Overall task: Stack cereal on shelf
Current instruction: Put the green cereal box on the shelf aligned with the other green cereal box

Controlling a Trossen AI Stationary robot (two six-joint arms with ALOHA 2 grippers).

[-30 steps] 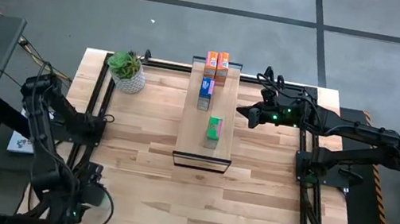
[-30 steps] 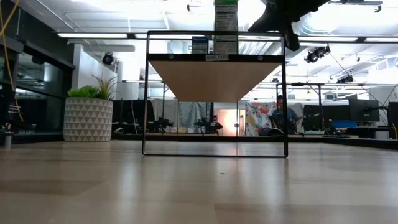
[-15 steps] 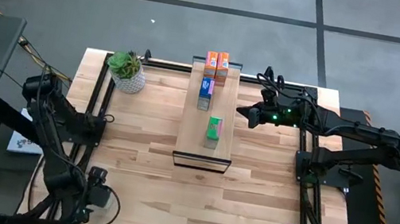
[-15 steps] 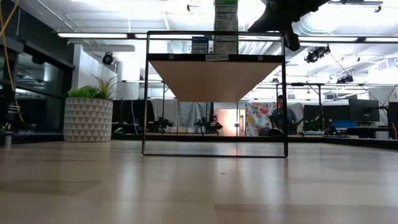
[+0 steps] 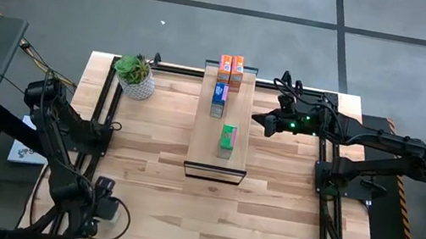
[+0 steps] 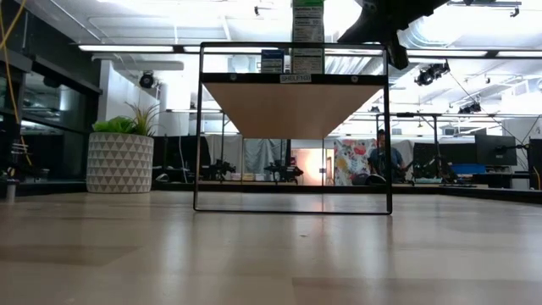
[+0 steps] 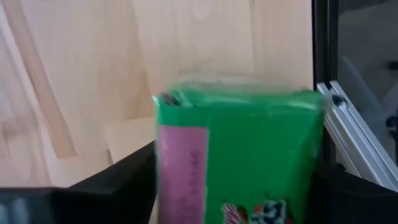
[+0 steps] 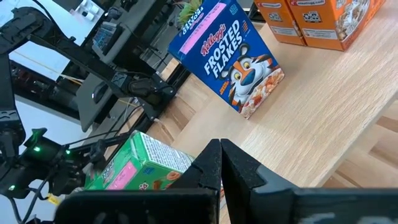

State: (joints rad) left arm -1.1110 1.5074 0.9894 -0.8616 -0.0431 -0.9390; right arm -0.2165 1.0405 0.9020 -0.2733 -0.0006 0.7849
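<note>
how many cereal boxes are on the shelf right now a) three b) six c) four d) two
c) four: the high view shows two orange boxes at the far end of the shelf, a blue box just nearer, and a green box toward the near end.

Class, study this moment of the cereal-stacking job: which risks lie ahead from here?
1. The left gripper sits at the table's near-left corner around a green box, jaws not visibly clamped; lifting now might drop it.
2. The shelf is narrow; boxes there, like the other green box, could get knocked off.
</note>
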